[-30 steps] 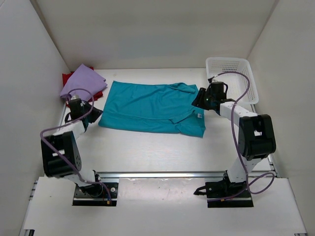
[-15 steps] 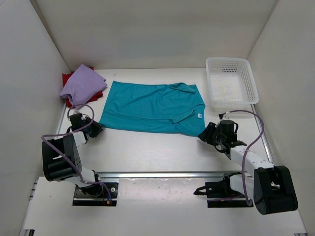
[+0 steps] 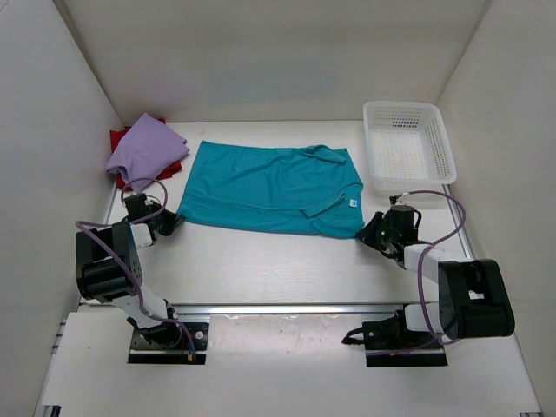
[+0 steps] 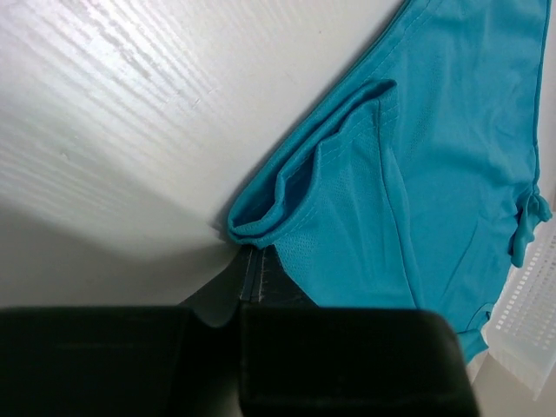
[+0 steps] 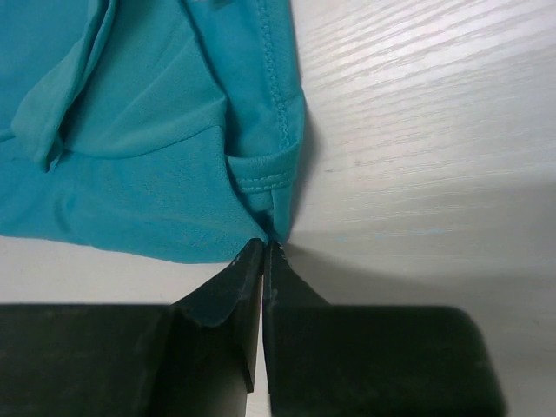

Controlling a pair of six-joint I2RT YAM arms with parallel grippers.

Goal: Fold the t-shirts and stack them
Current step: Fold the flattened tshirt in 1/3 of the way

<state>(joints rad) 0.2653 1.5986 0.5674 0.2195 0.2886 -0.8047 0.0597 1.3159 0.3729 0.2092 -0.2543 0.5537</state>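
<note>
The teal shirt (image 3: pixel 269 187) lay flat in the middle, and the left gripper (image 3: pixel 174 223) and the right gripper (image 3: pixel 369 233) each pinched one near corner of it with closed jaws, probably to pull that edge straight

- Centre of table (image 3: pixel 261 265): spread t-shirt (image 3: pixel 269 187).
- At its 2 o'clock: basket (image 3: pixel 408 148).
- At its 10 o'clock: upper t-shirt (image 3: pixel 145 149) on lower t-shirt (image 3: pixel 120 137).
- At its 8 o'clock corner: left gripper (image 3: pixel 171 222).
- At its 4 o'clock corner: right gripper (image 3: pixel 366 234).
</note>
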